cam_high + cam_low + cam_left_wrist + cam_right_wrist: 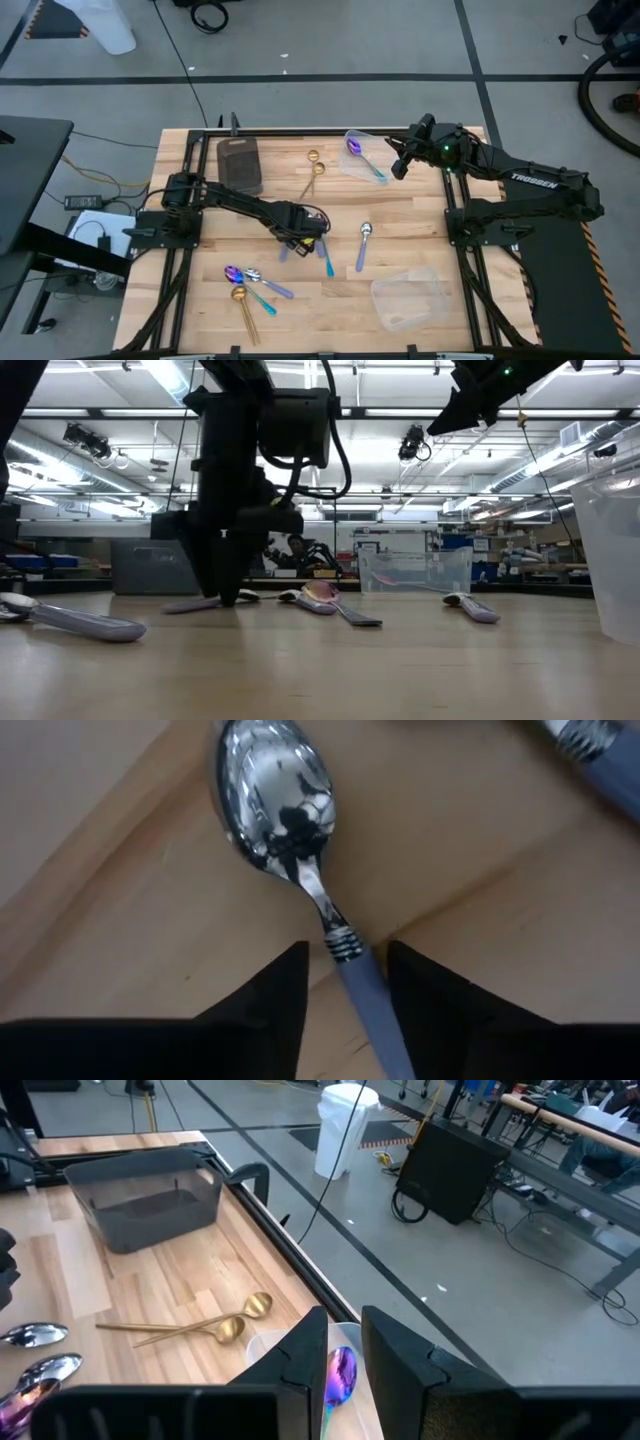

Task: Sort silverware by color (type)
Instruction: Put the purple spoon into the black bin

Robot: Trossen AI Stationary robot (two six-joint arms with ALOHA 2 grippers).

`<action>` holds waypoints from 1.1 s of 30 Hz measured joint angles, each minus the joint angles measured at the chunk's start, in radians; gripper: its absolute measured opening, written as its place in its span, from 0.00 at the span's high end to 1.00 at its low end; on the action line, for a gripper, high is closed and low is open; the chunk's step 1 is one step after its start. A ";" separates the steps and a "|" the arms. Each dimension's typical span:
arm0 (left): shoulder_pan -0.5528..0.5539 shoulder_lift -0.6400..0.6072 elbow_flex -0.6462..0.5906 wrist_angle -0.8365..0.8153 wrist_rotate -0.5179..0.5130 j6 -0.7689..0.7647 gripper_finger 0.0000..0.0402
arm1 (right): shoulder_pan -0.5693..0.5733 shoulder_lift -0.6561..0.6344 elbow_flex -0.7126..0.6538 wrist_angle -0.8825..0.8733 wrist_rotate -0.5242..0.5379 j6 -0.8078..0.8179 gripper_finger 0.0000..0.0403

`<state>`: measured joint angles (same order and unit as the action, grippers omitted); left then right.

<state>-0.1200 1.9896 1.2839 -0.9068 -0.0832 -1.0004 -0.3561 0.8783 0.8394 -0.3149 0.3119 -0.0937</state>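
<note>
A silver spoon (275, 790) with a blue-grey handle (362, 1005) lies flat on the wooden table. My left gripper (347, 980) points straight down over it near the table's middle (299, 234). It is open, one finger on each side of the handle just behind the neck, with a gap to the handle only on the left side. My right gripper (399, 168) hangs high over the far right of the table, its fingers a little apart and holding nothing. Below it, an iridescent purple spoon (341, 1370) lies in a clear container (362, 155).
Two gold spoons (312, 170) lie next to a dark grey tray (240, 163) at the far side. A teal-handled spoon (326, 256) and a silver spoon (363, 245) lie right of my left gripper. Several spoons (250, 285) lie near left; a second clear container (410, 300) stands near right.
</note>
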 joint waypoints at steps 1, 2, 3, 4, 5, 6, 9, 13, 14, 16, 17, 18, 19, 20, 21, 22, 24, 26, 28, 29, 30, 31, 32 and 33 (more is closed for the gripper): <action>0.000 0.000 0.000 -0.002 0.005 0.003 0.68 | 0.000 0.000 0.000 0.000 0.000 -0.002 0.81; 0.000 0.000 0.000 -0.002 0.008 0.011 0.71 | 0.000 0.000 0.000 0.000 0.000 -0.004 0.81; -0.001 0.001 0.000 -0.001 0.010 0.017 0.74 | 0.000 0.000 0.000 0.000 0.000 -0.005 0.81; -0.001 0.001 0.000 -0.001 0.011 0.018 0.77 | 0.000 0.000 0.000 0.000 0.000 -0.004 0.81; -0.001 0.001 -0.001 -0.001 0.013 0.018 0.81 | 0.000 0.000 0.000 0.000 0.000 -0.004 0.81; -0.002 0.001 -0.001 -0.003 0.013 0.018 0.84 | 0.000 0.000 0.000 0.000 0.000 -0.005 0.81; -0.002 0.001 -0.003 -0.017 0.013 0.021 0.89 | 0.000 0.000 0.000 0.000 0.000 -0.005 0.81; -0.009 0.002 -0.003 -0.017 0.000 0.022 0.89 | 0.000 0.000 0.000 0.000 0.000 -0.007 0.81; -0.009 0.002 -0.004 -0.017 -0.001 0.026 0.89 | 0.000 0.000 0.000 0.000 0.000 -0.007 0.81; -0.009 0.001 -0.004 -0.016 -0.001 0.029 0.89 | 0.000 0.000 0.000 0.000 0.000 -0.008 0.81; -0.009 -0.001 -0.005 -0.016 -0.001 0.029 0.89 | 0.000 0.000 0.000 0.000 0.000 -0.008 0.81; -0.009 -0.002 -0.004 -0.016 -0.001 0.030 0.89 | 0.000 0.000 0.000 0.000 0.000 -0.008 0.81; -0.008 -0.002 -0.002 -0.017 -0.002 0.030 0.89 | 0.000 0.000 0.000 0.000 0.000 -0.010 0.81; -0.008 -0.002 0.002 -0.018 -0.002 0.033 0.89 | 0.000 0.000 0.000 0.000 0.000 -0.011 0.81; -0.008 -0.001 0.007 -0.020 -0.004 0.040 0.89 | 0.000 0.000 0.000 0.000 0.000 -0.011 0.81; -0.008 0.000 0.012 -0.022 -0.005 0.044 0.89 | 0.000 0.000 0.000 0.000 0.000 -0.011 0.81; -0.008 0.001 0.019 -0.024 -0.008 0.046 0.89 | 0.000 0.000 0.000 0.000 0.000 -0.011 0.81; -0.008 0.002 0.026 -0.025 -0.016 0.050 0.89 | 0.000 0.000 0.000 0.000 0.000 -0.011 0.81; -0.008 0.004 0.033 -0.029 -0.021 0.058 0.89 | 0.000 0.000 0.000 0.000 0.000 -0.011 0.81; -0.008 0.004 0.033 -0.029 -0.023 0.058 0.89 | 0.000 0.000 0.000 0.000 0.000 -0.011 0.81; -0.008 0.004 0.033 -0.029 -0.024 0.062 0.89 | 0.000 0.000 0.000 0.000 0.000 -0.012 0.81; -0.008 0.004 0.034 -0.028 -0.024 0.065 0.89 | 0.000 0.000 0.000 0.000 0.000 -0.013 0.81; -0.008 0.004 0.034 -0.028 -0.024 0.066 0.89 | 0.000 0.000 0.000 0.000 0.000 -0.013 0.81; -0.008 0.004 0.034 -0.028 -0.024 0.066 0.89 | 0.000 0.000 0.000 0.000 0.000 -0.014 0.81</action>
<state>-0.1280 1.9934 1.3178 -0.9348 -0.1074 -0.9344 -0.3557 0.8780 0.8394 -0.3153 0.3115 -0.1074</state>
